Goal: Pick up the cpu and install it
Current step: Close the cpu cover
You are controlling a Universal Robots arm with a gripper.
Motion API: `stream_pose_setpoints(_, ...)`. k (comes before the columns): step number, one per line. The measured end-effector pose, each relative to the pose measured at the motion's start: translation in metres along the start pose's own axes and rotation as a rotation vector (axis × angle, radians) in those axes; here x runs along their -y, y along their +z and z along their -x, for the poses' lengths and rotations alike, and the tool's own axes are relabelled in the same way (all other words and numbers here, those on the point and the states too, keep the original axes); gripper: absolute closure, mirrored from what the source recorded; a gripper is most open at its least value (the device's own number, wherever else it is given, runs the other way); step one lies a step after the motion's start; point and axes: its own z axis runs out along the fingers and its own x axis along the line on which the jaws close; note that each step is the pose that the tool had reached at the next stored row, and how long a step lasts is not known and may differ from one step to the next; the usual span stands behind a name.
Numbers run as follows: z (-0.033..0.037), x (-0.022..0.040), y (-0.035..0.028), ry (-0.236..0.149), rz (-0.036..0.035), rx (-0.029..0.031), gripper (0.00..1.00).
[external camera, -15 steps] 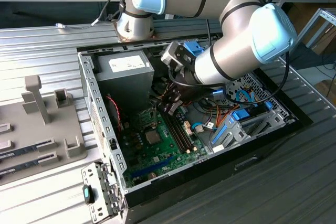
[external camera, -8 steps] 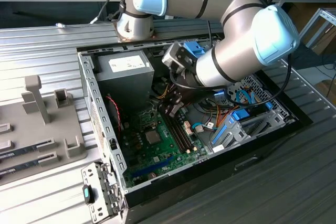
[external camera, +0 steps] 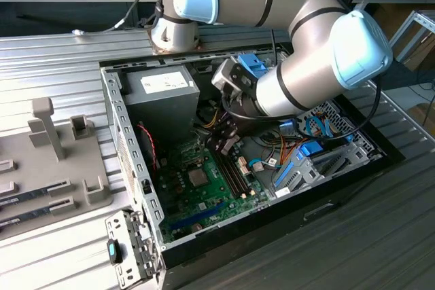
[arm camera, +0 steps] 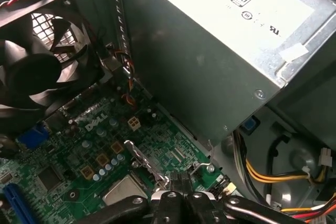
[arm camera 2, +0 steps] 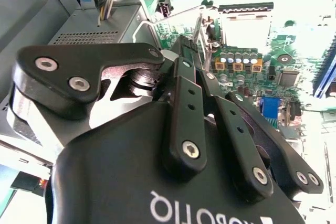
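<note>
The cpu (arm camera: 122, 191) is a flat silvery square lying in its socket on the green motherboard (arm camera: 79, 145). It is also seen in the exterior view, cpu (external camera: 198, 178), and in the second wrist view, cpu (arm camera 2: 245, 29). My gripper (arm camera: 178, 182) hovers just beside the socket with its black fingers shut together and nothing visible between them. A thin metal socket lever (arm camera: 140, 160) stands tilted up next to the fingertips. In the exterior view the gripper (external camera: 221, 145) hangs inside the open computer case, just above the board. The second wrist view has the gripper (arm camera 2: 181, 45) pointing toward the socket.
A grey power supply box (external camera: 160, 94) fills the case's back corner, with yellow and black cables (arm camera: 273, 174) below it. A black fan (arm camera: 39, 61) with a red-black wire stands beside the socket. Memory slots (external camera: 234, 176) and blue connectors (external camera: 307, 149) lie toward the exterior view's right.
</note>
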Motion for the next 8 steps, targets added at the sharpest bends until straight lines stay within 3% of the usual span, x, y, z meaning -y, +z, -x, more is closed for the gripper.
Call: stream_pose_setpoints(8,-0.0063,0.0051,-0.0028,0.0,0.0,-0.0001,0.89)
